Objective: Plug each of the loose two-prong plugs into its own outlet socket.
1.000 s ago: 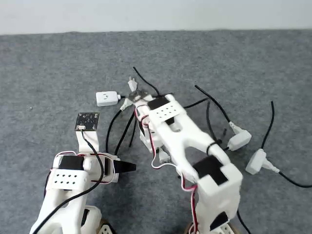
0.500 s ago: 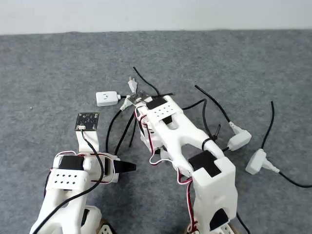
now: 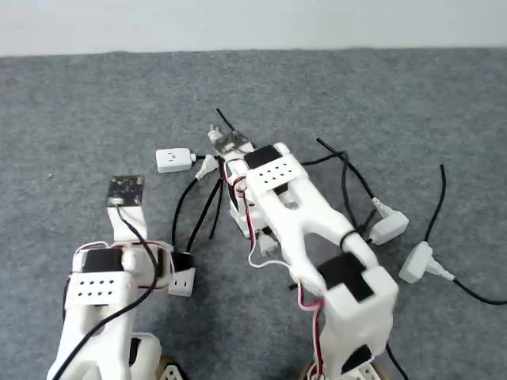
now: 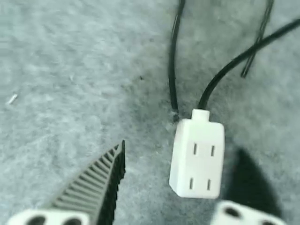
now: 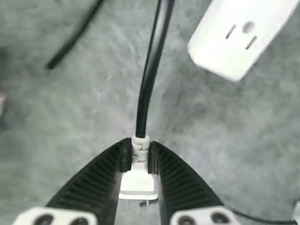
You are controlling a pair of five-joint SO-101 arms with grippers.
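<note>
While low over carpet (image 5: pixel 70 117), right pincer (image 5: pixel 139 149) snug around plug (image 5: pixel 138 183)

Soft, even light comes down from overhead, bright across the grey worktop (image 3: pixel 71 103). The white arms (image 3: pixel 293 206) throw only faint shadows. In the left wrist view, mid-frame, a dim patch lies beside the outlet socket (image 4: pixel 197 159).

A white plug (image 5: pixel 137 183) on a black cord (image 5: pixel 151 70) is shown — the outlet socket (image 4: pixel 197 157) is white, the counter (image 3: pixel 79 103) mottled grey.
</note>
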